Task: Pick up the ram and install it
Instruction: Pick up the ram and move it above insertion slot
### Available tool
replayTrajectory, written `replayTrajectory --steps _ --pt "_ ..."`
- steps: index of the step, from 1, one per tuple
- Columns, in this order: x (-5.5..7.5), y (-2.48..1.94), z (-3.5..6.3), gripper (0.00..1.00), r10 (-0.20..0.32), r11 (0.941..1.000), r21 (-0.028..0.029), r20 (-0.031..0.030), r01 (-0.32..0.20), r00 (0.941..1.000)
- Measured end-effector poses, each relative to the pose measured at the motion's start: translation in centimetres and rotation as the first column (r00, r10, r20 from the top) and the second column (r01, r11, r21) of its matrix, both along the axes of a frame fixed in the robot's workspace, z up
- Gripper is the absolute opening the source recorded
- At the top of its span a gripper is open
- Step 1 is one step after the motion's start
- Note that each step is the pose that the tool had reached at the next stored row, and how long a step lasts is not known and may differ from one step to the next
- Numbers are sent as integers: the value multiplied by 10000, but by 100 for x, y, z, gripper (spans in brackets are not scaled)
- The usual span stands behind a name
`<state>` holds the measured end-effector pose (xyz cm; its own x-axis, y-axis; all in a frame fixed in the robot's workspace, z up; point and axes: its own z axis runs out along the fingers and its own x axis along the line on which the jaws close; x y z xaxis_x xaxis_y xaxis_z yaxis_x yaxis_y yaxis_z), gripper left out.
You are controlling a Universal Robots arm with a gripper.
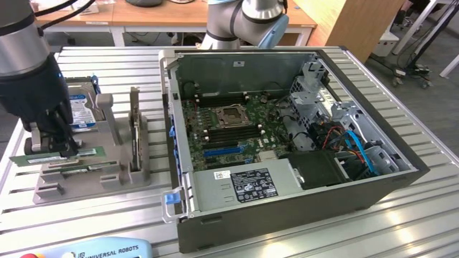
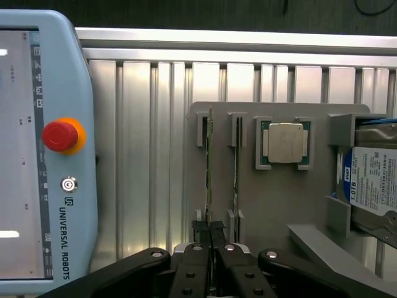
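the gripper [image 1: 51,152] is down over the grey holder [image 1: 100,141] on the bench [image 1: 107,215], at the exterior view's left, well apart from the open computer case [image 1: 287,220]. its two fingers are pressed together on the ram [image 1: 25,159], pinching the thin green stick across its upper edge.

in the wrist view the gripper [image 2: 209,227] shows black fingertips [image 2: 200,227] touching either side of the ram [image 2: 209,167]. the ram stands on edge, its far end in line with a slot at the end of the holder [image 2: 273,205]. a second stick [image 2: 235,180] stands on edge just beside it and parallel to it. beyond that a square silver processor [image 2: 285,143] lies flat in its own recess. a blue-labelled hard drive [image 2: 372,183] stands at the side of the holder farthest from the ram. a teach pendant [image 2: 37,155] with a red stop button [image 2: 60,135] lies on the bench [image 2: 155,155] near the holder, on the ram's side.
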<state>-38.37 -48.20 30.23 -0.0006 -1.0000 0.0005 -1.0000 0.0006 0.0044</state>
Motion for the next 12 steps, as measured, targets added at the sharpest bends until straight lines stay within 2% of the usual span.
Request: replayTrajectory --steps 7,12 --pt "0 0 202 11 0 10000 0 -1 0 10000" --pt "0 0 401 11 0 10000 0 0 0 10000"
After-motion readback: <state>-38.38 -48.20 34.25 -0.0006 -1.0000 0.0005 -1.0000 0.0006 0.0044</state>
